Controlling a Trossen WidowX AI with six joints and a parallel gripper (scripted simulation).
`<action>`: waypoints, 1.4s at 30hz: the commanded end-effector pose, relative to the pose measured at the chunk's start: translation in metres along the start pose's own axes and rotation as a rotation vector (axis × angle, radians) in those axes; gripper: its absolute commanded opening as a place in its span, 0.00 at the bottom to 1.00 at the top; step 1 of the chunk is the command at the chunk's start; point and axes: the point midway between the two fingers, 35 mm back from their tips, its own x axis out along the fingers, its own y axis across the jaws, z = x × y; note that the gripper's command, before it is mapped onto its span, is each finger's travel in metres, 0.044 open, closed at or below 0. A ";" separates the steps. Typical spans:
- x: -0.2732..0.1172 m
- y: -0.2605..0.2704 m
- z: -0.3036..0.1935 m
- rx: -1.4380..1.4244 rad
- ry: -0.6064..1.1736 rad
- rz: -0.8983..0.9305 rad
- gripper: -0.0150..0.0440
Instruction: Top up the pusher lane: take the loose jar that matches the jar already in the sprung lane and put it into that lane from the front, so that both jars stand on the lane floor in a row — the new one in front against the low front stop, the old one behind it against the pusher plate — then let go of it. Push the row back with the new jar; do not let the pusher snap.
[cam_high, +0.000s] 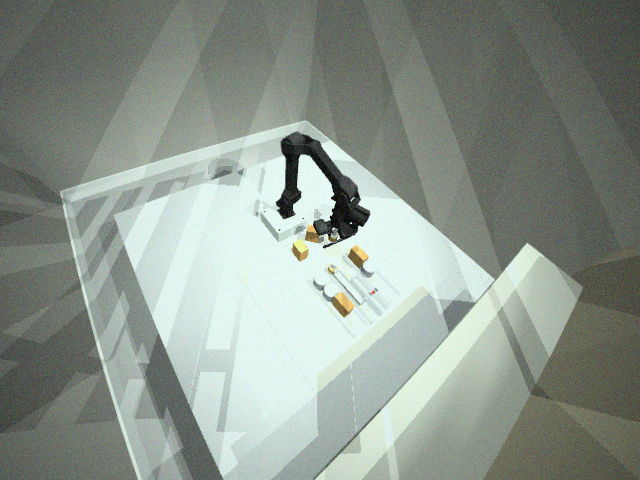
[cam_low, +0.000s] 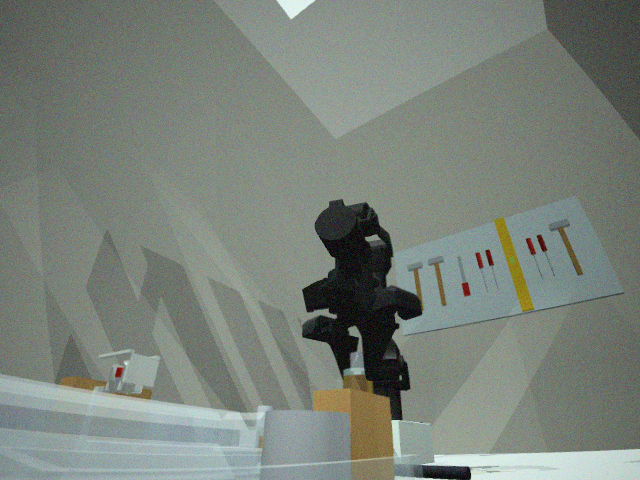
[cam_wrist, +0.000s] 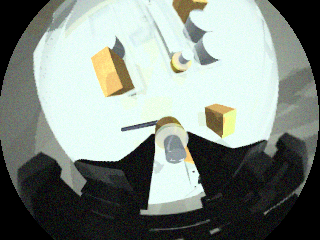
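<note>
I have the pincer pinching the loose jar, lifted off the surface. The lane jar stands ahead at the lane's front. Orange blocks flank the approach left and right, leaving an open corridor between.

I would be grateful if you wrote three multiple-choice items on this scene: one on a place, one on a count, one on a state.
1. Where is the jar already in the lane?
A. at the lane's front end, nearest the arm
B. at the lane's far end
C. outside the rack

2. How many tan blocks show in the top view?
A. two
B. four
C. six

3. What state is the tool in?
A. open, holding nothing
B. shut on nothing
C. shut on the loose jar

Answers: 1 A, it stands at the lane's near end; 2 B, four tan blocks lie around the rack; 3 C, the wrist view shows the jar between the fingers.
</note>
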 end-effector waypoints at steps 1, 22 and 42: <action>0.003 -0.009 0.022 -0.079 -0.016 0.001 0.25; 0.025 -0.051 0.070 -0.310 -0.020 -0.006 0.25; 0.045 -0.050 0.073 -0.310 -0.020 -0.006 0.25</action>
